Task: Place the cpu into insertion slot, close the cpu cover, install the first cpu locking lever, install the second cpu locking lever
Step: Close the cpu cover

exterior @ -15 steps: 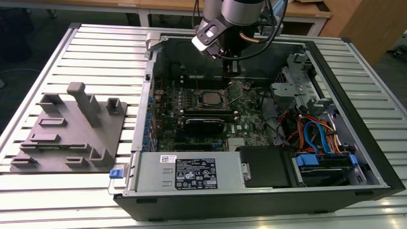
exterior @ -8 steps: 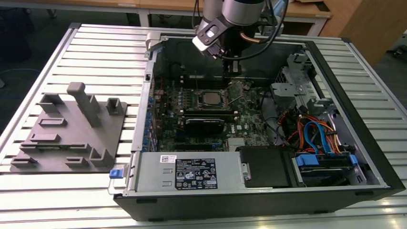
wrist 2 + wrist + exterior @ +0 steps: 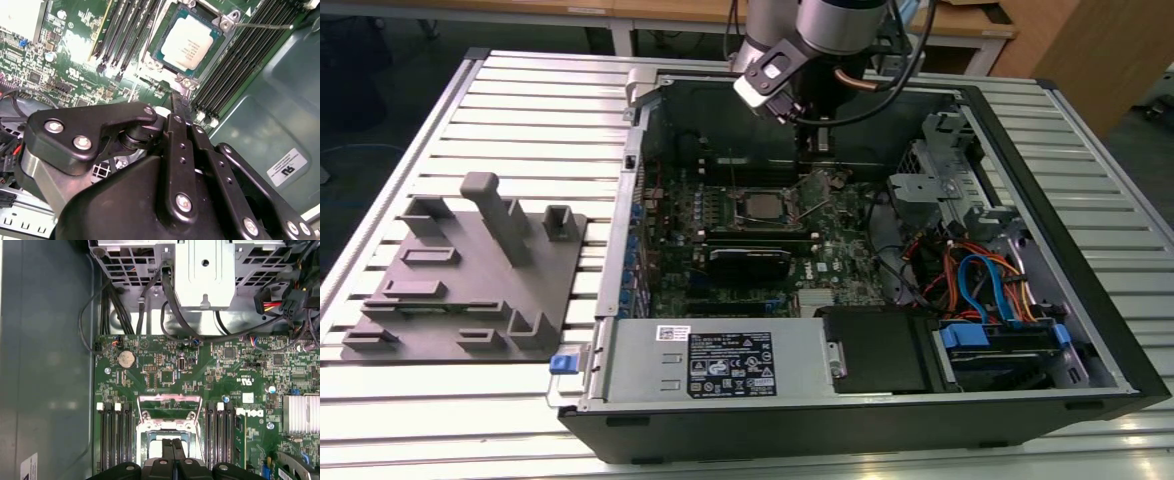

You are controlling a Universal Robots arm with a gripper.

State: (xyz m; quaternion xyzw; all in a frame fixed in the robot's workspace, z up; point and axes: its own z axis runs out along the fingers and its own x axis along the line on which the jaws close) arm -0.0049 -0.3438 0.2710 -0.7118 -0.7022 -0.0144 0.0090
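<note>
The cpu (image 3: pixel 186 46) lies flat in the insertion slot (image 3: pixel 161 31), its silver top bare with the dark socket edge around it. In the exterior view the insertion slot (image 3: pixel 761 207) sits mid-motherboard inside the open computer case. In the first wrist view the cpu cover (image 3: pixel 169 401) shows as a thin silver frame that seems lifted at the socket's far side. A thin lever rod (image 3: pixel 262 24) sticks out from one socket corner. My gripper (image 3: pixel 180 100) is shut, fingertips together with nothing between them, just over the socket's edge; the gripper (image 3: pixel 173 444) and the gripper (image 3: pixel 815 143) hang above the board.
Black memory slots (image 3: pixel 235 65) flank the socket. A drive cage (image 3: pixel 205 270) and loose cables (image 3: pixel 974 280) crowd one side of the case. The power supply (image 3: pixel 707 365) fills the case's near corner. A grey fixture block (image 3: pixel 467 270) stands on the slatted table at the exterior view's left.
</note>
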